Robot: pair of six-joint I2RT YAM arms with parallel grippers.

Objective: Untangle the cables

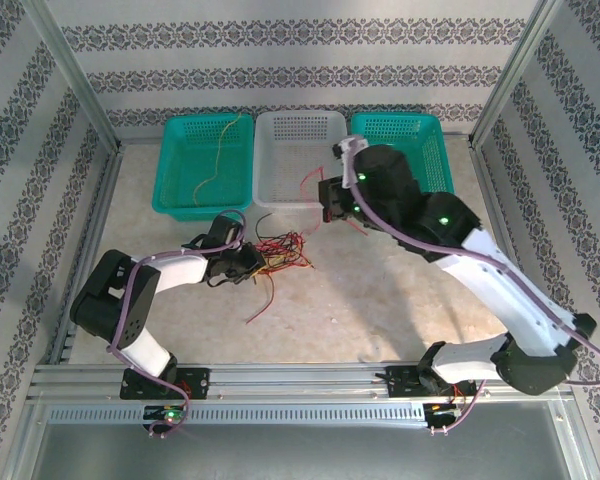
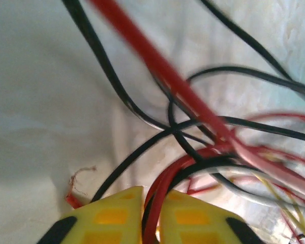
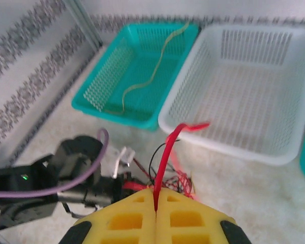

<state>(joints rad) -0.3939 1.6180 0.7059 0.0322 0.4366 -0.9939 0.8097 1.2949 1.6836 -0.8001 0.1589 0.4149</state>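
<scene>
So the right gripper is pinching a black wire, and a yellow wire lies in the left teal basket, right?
Wrong colour: the right gripper is shut on a red wire, not a black one; the right wrist view shows it. The yellow wire does lie in the left teal basket.

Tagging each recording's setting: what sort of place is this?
Probably a staged robot test cell rather than a real home: aluminium frame posts hold wallpapered panels, and a slotted rail runs along the table's near edge.
</scene>
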